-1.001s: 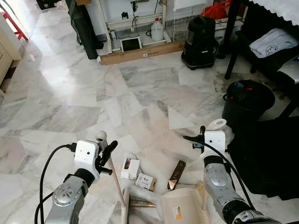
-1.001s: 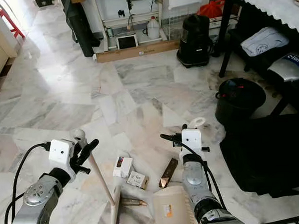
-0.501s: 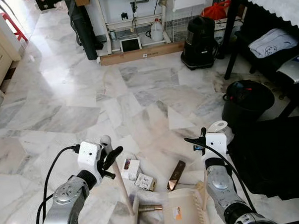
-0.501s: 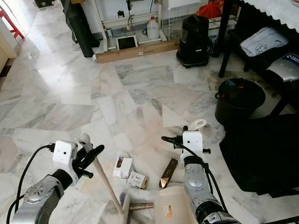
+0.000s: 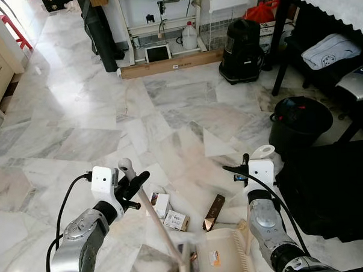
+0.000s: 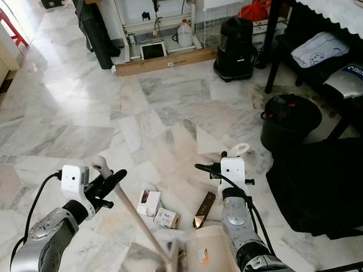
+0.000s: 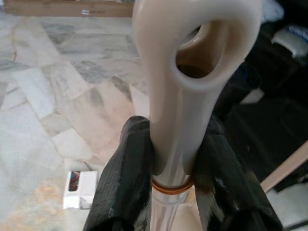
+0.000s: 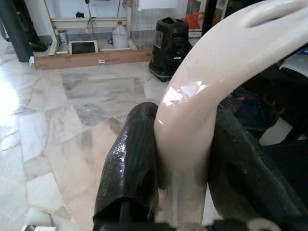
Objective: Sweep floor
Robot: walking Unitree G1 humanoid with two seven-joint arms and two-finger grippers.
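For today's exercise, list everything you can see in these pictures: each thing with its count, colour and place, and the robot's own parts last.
broom: one, cream handle, slanting down to the floor by the dustpan
dustpan: one, cream, on the floor before the robot
small boxes: two, white, on the floor left of the dustpan
wrappers: two, brown, on the floor beside the boxes
bucket: one, black, right
vacuum cleaner: one, black, far right
cardboard box: one, long, brown, far wall
jug: one, white, far wall
left gripper: shut on the broom handle
right gripper: shut on the dustpan handle
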